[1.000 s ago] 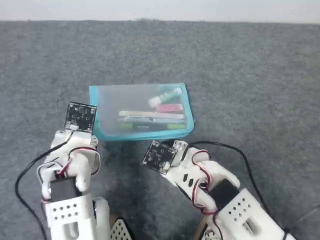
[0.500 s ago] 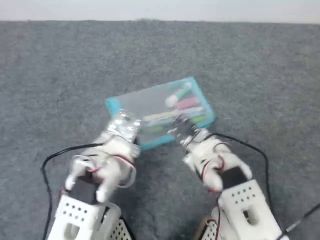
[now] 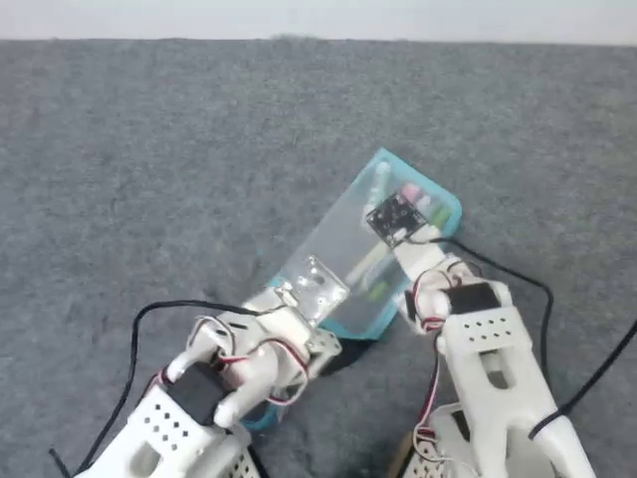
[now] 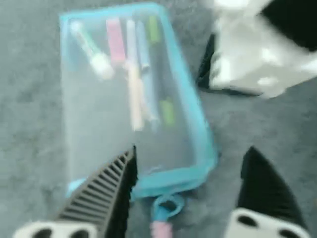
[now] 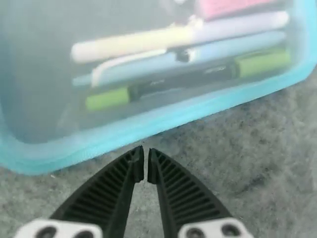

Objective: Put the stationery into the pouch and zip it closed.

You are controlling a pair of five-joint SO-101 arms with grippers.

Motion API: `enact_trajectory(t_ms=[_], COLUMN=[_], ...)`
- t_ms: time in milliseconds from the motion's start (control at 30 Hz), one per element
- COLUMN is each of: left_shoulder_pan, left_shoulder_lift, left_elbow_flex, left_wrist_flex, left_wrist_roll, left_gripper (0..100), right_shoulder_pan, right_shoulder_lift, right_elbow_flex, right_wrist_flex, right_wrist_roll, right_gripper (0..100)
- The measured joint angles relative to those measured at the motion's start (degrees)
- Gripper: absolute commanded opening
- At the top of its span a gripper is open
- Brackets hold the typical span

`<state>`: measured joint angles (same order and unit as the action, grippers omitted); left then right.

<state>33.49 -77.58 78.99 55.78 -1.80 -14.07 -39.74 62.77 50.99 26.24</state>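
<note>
Pouch [image 3: 343, 239] lies diagonally, long axis near-left to far-right; left gripper [image 4: 191, 153] spread, right gripper [image 5: 145, 151] pressed together

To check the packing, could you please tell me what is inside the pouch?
Through the clear pouch: a green-and-white stick, a pink bar, a yellowish pen and a blue pen. Anything beneath is covered.

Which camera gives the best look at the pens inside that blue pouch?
The right wrist view: the pens lie close up, side by side, behind the clear wall of the pouch. The left wrist view shows them farther off, along a bit over half of the pouch's length. In the high view the right arm covers some of them.
</note>
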Motion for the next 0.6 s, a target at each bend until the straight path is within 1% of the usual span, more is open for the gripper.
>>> enact_trajectory(t_ms=[67, 133, 233, 333, 400, 500, 600], left_shoulder_pan=[-2.81, -7.03, -16.62, -27.43, -33.49, -41.58, -44.75], left_shoulder_lift=[-0.09, -1.23, -5.45, -10.90, -13.80, -18.55, -21.80], left_elbow_flex=[0.00, 0.00, 0.00, 3.43, 9.32, 16.97, 18.20], left_wrist_flex=[1.05, 3.08, 5.36, 5.10, 2.29, -2.37, -1.85], left_wrist_roll=[-2.81, -5.45, -7.12, -7.74, -8.97, -13.63, -19.52], left_gripper=[34, 34, 34, 34, 34, 34, 34], right_shoulder_pan=[-0.09, -0.09, 0.09, 0.35, -2.37, -8.44, -14.42], right_shoulder_lift=[0.00, 0.00, 0.09, 0.09, 0.09, 0.09, 0.09], right_elbow_flex=[-0.53, -0.70, -0.70, 0.44, 0.88, 2.55, 3.69], right_wrist_flex=[0.09, 0.09, 0.09, 0.09, 0.09, 0.35, 2.37], right_wrist_roll=[-0.18, -0.18, -0.18, -0.18, -0.26, -0.26, -0.26], right_gripper=[0.9, 0.9, 0.9, 0.9, 0.9, 0.9, 0.9])
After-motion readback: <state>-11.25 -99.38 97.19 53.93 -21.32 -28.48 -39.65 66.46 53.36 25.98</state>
